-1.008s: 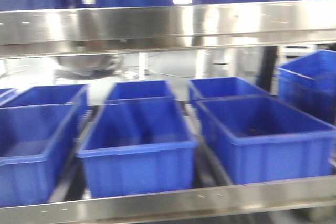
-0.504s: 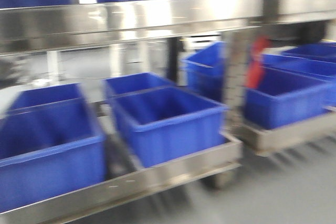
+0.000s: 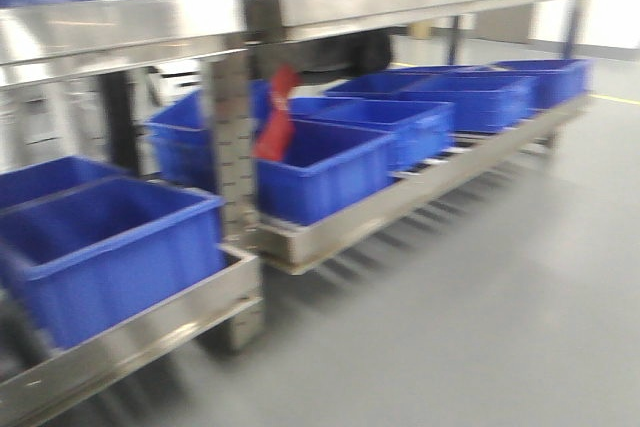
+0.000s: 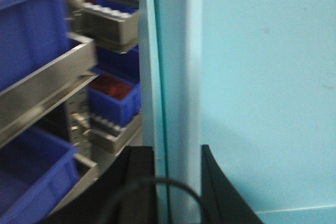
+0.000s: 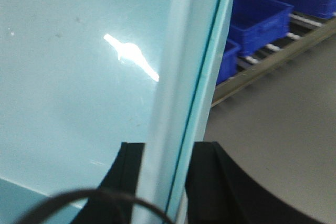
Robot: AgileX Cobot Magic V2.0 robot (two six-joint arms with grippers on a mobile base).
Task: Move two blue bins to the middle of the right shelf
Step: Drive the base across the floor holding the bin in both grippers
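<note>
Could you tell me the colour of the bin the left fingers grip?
Pale sky-blue bin; clearest in the left wrist view.

motion blur smears the front view; the red object (image 3: 277, 122) by the upright (image 3: 230, 147) cannot be identified. picture edges crop the pale blue bin (image 4: 252, 77) in both wrist views.

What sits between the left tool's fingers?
The upright wall of a pale blue bin fills the gap between the left tool fingers, shown in the left wrist view.
</note>
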